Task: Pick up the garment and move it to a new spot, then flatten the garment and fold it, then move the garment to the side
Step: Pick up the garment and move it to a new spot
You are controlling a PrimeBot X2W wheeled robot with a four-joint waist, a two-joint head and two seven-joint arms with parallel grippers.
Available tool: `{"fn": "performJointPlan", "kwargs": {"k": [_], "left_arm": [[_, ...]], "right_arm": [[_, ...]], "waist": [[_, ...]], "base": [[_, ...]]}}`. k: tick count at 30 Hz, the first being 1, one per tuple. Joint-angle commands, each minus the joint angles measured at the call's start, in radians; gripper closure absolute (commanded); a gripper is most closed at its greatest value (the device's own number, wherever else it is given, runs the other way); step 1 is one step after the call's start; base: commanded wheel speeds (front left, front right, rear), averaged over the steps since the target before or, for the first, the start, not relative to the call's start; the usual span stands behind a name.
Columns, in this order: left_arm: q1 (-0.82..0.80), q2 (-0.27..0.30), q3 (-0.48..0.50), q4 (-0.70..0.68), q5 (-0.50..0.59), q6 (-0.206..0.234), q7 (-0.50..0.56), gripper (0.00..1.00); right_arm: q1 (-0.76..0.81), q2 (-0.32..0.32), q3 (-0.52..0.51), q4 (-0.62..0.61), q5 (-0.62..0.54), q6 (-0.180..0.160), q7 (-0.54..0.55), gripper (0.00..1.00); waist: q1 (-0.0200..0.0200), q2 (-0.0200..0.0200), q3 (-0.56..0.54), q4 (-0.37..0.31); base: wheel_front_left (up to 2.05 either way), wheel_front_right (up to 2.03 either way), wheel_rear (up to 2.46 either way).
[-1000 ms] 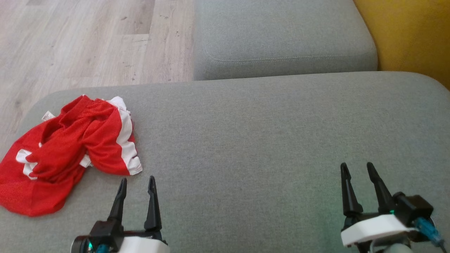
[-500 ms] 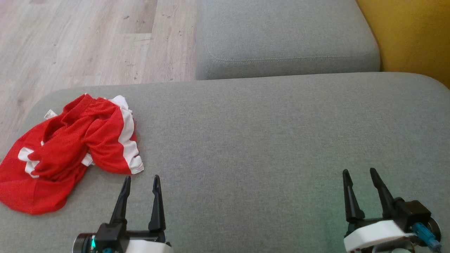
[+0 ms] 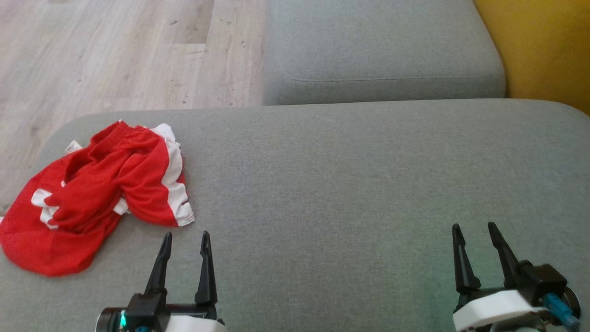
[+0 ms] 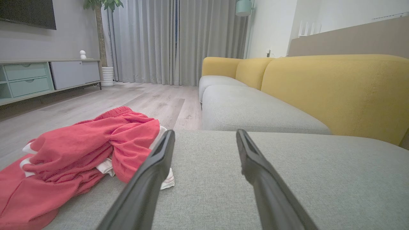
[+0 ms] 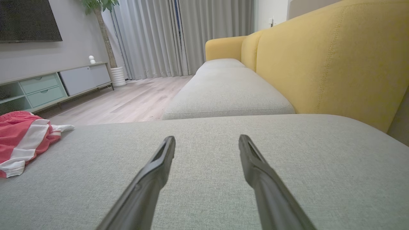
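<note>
Head view: a red mesh garment [image 3: 97, 198] with white stripes is seen crumpled at the left end of the grey cushion [image 3: 345, 193], close to its rim by the wood floor [image 3: 115, 55]. Bare cushion is spread rightward. The left gripper [image 3: 186, 234], just beside the garment, and the right gripper [image 3: 474, 225] are held open and empty.

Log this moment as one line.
garment: crumpled, untouched, left end of cushion | left fingers: open, empty, nearby | right fingers: open, empty
</note>
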Motion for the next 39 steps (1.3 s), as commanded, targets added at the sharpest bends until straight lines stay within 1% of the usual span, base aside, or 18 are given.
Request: {"fn": "performJointPlan", "kwargs": {"k": [1,6,9,10,16,20,23,25,34,39], "left_arm": [[-0.038,0.003,0.031,-0.029,0.010,0.003,-0.011,0.00],[-0.037,0.003,0.039,-0.029,0.016,0.009,-0.011,0.00],[-0.038,0.003,0.046,-0.027,0.023,0.005,-0.011,0.00],[-0.040,0.003,0.047,-0.023,0.028,0.000,-0.011,0.00],[-0.038,0.003,0.064,-0.020,0.036,0.003,-0.011,0.00],[-0.031,0.003,0.080,-0.026,0.046,0.004,-0.011,0.00],[-0.028,0.003,0.094,-0.035,0.053,0.003,-0.011,0.00],[-0.027,0.003,0.103,-0.042,0.051,0.006,-0.011,0.00],[-0.008,0.003,0.142,-0.113,0.027,0.053,-0.011,0.00],[0.003,0.003,0.143,-0.148,0.013,0.076,-0.011,0.00]], "right_arm": [[-0.024,-0.009,0.023,-0.027,0.001,-0.001,-0.014,0.00],[-0.014,-0.009,0.028,-0.030,0.006,-0.001,-0.014,0.00],[-0.009,-0.009,0.035,-0.033,0.013,-0.001,-0.014,0.00],[-0.002,-0.009,0.038,-0.036,0.019,-0.001,-0.014,0.00],[0.002,-0.009,0.070,-0.039,0.031,-0.001,-0.014,0.00],[-0.009,-0.009,0.095,-0.041,0.045,-0.001,-0.014,0.00],[-0.016,-0.009,0.114,-0.043,0.047,-0.001,-0.014,0.00],[-0.024,-0.009,0.126,-0.042,0.045,-0.001,-0.014,0.00],[-0.098,-0.009,0.212,-0.011,0.020,-0.001,-0.014,0.00],[-0.119,-0.009,0.231,0.007,0.003,-0.001,-0.014,0.00]], "waist": [[-0.0001,0.0000,-0.001,0.005],[-0.0001,0.0000,0.002,0.042],[-0.0001,0.0000,0.008,0.082],[-0.0001,0.0000,0.012,0.123],[-0.0001,0.0000,0.026,0.264],[-0.0001,0.0000,0.032,0.352],[-0.0001,0.0000,0.038,0.405],[-0.0001,0.0000,0.046,0.412],[-0.0001,0.0000,0.109,0.457],[-0.0001,0.0000,0.128,0.468]], "base": [[0.00,0.00,0.00],[0.00,0.00,0.00],[0.00,0.00,0.00],[0.00,0.00,0.00],[0.00,0.00,0.00],[0.00,0.00,0.00],[0.00,0.00,0.00],[0.00,0.00,0.00],[0.00,0.00,0.00],[0.00,0.00,0.00]]}}
